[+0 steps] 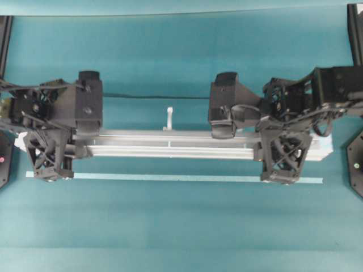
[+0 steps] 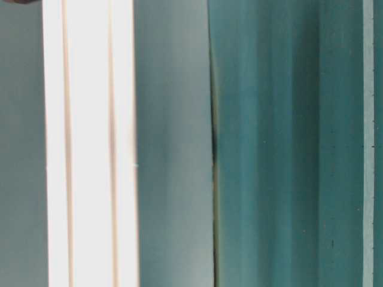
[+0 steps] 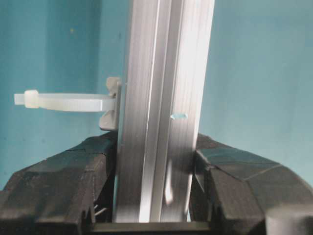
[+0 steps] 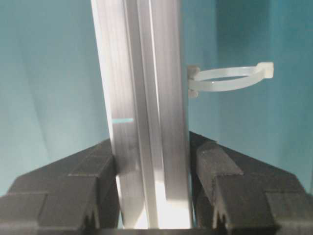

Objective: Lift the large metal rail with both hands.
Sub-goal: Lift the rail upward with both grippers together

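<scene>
Rail position: the large metal rail [image 1: 170, 146] lies left to right across the middle of the bench [image 1: 181, 226], with a pale tape strip [image 1: 170, 178] just near of it and parallel.
Rail axis: long axis runs left-right in the overhead view; in both wrist views it runs straight away from the camera, between the fingers.
Left hand: the left hand [image 3: 154, 186] is closed on the rail near its left end, fingers pressed against both side faces.
Right hand: the right hand [image 4: 151, 181] is closed on the rail near its right end, in the same manner.
Balance: judged even, since one hand sits at each end; a level lift calls for both to rise together.
Attachment: a white cable tie [image 3: 68, 102] loops out from the far side of the rail.
Hidden: parts of the rail just short of its ends are covered by the hands from above; contact between rail and bench cannot be told. The table-level view is blurred, showing only pale bands.
</scene>
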`<state>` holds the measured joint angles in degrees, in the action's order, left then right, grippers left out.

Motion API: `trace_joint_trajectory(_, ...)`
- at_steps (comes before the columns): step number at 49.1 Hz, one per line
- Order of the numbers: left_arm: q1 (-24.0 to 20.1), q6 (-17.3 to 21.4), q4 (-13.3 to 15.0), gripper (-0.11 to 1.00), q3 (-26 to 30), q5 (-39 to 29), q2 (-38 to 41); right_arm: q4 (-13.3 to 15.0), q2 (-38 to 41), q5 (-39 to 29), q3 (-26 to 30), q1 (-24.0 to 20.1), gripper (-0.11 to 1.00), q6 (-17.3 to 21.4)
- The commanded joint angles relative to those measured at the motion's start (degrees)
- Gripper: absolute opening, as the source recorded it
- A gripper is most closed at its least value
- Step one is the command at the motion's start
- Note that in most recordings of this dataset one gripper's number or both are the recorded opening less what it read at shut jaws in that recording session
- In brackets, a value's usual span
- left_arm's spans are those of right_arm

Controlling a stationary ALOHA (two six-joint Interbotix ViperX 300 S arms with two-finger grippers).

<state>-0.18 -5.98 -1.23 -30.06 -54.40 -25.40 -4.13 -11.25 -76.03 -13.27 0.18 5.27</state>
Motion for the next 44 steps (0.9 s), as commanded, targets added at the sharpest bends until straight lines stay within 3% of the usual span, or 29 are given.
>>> trace_joint_trajectory(1, -0.26, -1.85, -0.26, 0.36, 5.36, -0.18, -1.49, -0.44, -0.62, -0.88, 2.99, -0.18, 0.38, 1.05)
trace_joint_trajectory(14, -0.35, -1.85, -0.26, 0.36, 9.84, -5.62, -1.49, -0.44, -0.88, -3.52, 9.32, -0.18, 0.38, 1.14)
trace_joint_trajectory(28, -0.18, -1.93, -0.26, 0.36, 18.19, -10.46, -1.49, -0.44, 0.26, -13.89, 19.51, -0.18, 0.38, 1.58)
trace_joint_trajectory(44, 0.18, -1.93, -0.35, 0.36, 27.69, -15.47, -0.79, 0.0, 1.05, -15.56, 26.89, -0.88, 0.38, 2.9)
